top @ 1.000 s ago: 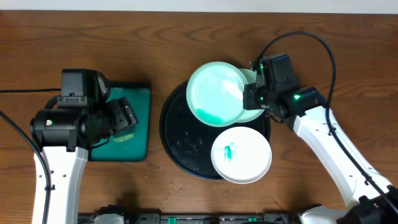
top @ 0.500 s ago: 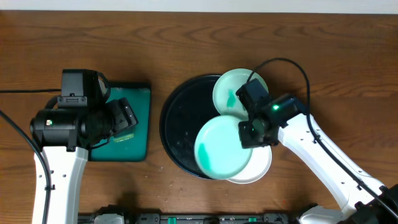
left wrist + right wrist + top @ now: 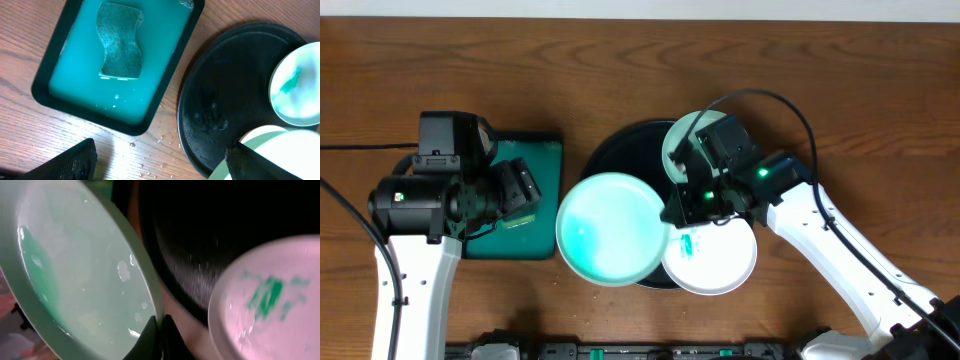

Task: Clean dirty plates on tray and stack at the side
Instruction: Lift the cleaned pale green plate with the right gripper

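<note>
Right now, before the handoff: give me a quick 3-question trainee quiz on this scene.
1. True or false: the right gripper is shut on the rim of a mint plate.
2. What lies in the green tray? A) a sponge B) a fork C) a cup
3. Fill in: the white plate on the black tray has ____ smears in its middle.

Key: 1 true; 2 A; 3 green.
</note>
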Motion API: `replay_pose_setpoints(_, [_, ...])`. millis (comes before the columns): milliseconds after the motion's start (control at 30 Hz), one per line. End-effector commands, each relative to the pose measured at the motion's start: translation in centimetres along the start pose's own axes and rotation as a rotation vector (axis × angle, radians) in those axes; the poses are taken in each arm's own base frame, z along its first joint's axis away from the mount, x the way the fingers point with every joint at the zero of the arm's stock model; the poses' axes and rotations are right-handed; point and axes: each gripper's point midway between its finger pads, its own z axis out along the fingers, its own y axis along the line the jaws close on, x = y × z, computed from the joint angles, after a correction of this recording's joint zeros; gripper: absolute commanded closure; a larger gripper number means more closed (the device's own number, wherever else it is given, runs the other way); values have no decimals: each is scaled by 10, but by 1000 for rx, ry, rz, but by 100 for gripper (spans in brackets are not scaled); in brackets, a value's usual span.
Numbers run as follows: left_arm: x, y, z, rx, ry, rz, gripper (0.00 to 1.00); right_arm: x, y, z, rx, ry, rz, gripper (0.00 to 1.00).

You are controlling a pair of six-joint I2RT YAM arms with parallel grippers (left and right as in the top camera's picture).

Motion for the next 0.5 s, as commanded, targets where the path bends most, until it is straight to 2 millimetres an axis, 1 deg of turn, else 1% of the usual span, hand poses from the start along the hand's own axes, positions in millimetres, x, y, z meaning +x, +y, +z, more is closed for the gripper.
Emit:
replay_pose_setpoints(0, [-1,-1,-1,0,0,13,17,-22,-8,-6,80,-110,-42,99])
replay_pose_setpoints(133, [0,-1,-1,-2,3,13,17,-58,-28,-16,242,-279,-93,99])
replay_pose_setpoints(200, [0,-1,0,-3,5,13,17,-69,-32,-21,290,-330,-135,99])
replay_pose_setpoints(333, [1,0,2,-4,7,13,17,-86,-34,-38,379,-399,-194,99])
replay_pose_setpoints(467, [0,0,3,-4,7,13,17,-100,-38,-64,521,-458,-255,99])
